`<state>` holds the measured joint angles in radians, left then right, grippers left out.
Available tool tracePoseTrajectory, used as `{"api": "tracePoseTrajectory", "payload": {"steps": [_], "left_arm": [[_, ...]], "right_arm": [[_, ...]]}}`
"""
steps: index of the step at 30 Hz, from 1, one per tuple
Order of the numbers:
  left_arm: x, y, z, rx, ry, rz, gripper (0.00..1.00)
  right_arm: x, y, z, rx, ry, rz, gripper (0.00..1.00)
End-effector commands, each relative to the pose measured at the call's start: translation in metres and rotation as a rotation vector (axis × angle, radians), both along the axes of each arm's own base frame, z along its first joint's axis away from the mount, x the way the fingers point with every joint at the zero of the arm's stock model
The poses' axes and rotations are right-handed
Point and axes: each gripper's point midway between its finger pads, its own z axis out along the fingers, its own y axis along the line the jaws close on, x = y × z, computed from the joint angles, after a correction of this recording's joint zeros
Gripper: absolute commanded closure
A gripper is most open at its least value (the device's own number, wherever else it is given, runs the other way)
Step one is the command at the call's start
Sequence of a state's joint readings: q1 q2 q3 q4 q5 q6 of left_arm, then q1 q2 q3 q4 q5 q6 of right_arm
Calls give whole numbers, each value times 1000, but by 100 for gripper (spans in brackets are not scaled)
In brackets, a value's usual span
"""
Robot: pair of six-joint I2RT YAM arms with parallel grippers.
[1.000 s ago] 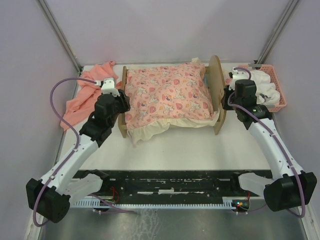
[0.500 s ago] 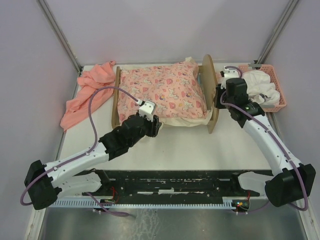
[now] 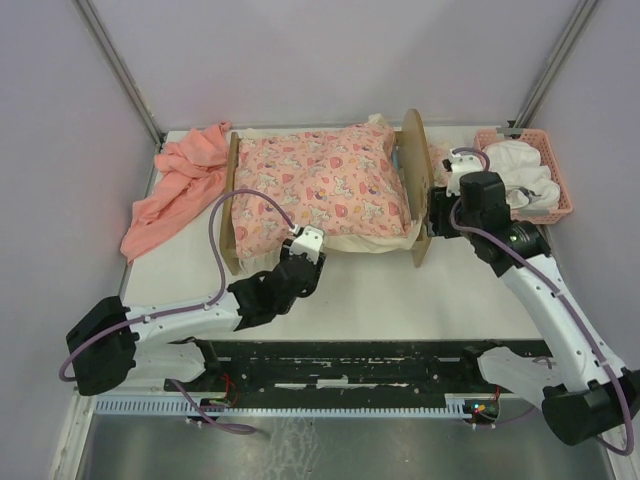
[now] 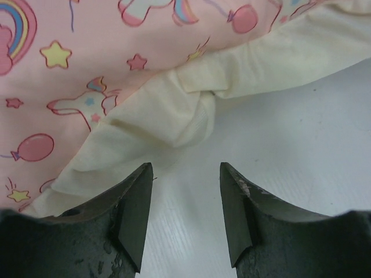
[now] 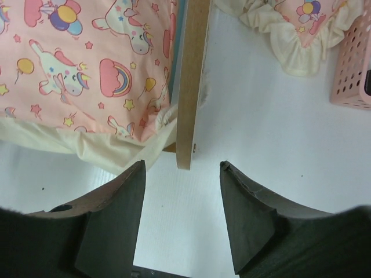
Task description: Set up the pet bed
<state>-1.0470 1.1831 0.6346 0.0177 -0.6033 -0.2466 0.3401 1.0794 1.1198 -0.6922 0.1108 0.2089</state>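
Pale lilac walls close in a white table, and the pet bed sits at its far middle, long side across the view, with its rounded headboard on the right. A pink unicorn-print cushion already fills the frame. Its cream frill spills over the near side onto the table.

The left pincer hangs low just short of that frill, jaws parted, with only bare table between them. The right pincer is likewise released and empty, and the near end of the headboard stands just ahead of its gap, not inside it.

The step in hand looks like seating the cushion squarely and tidying its edge. To do it well, the left pincer should take the frill at the folded lump, where there is some thickness, rather than scrape at the flat hem. It should then lift and push inward, not drag, since a light wooden frame will probably slide. The right pincer could steady the headboard from outside meanwhile.

A small frilled pillow lies between headboard and pink basket, likely next. A salmon cloth lies far left.
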Motion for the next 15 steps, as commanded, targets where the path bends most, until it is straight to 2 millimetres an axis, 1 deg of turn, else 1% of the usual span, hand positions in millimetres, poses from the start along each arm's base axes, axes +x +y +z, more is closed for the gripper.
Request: {"api": "tracePoseTrajectory", "payload": {"steps": [1, 3, 5, 7, 9, 10, 11, 13, 15], "left_arm": [[16, 9, 5, -64, -97, 128, 43], [17, 7, 2, -84, -107, 128, 43], [20, 5, 0, -94, -116, 139, 44], [23, 5, -4, -83, -123, 153, 45], [28, 10, -9, -49, -144, 189, 46], [30, 11, -12, -41, -152, 200, 50], [31, 11, -15, -34, -157, 204, 57], [30, 14, -21, -23, -155, 210, 77], [27, 17, -23, -34, -148, 200, 88]], "right_arm": [[-18, 0, 12, -28, -35, 78, 39], [-24, 6, 19, -30, -63, 135, 40], [-28, 22, 26, -27, -109, 238, 41], [-33, 44, 31, -37, -173, 371, 41], [-36, 67, 31, -66, -259, 520, 41], [-34, 75, 31, -80, -301, 568, 41], [-33, 80, 31, -92, -333, 603, 41], [-35, 93, 29, -121, -399, 708, 41], [-36, 106, 24, -191, -497, 843, 40]]}}
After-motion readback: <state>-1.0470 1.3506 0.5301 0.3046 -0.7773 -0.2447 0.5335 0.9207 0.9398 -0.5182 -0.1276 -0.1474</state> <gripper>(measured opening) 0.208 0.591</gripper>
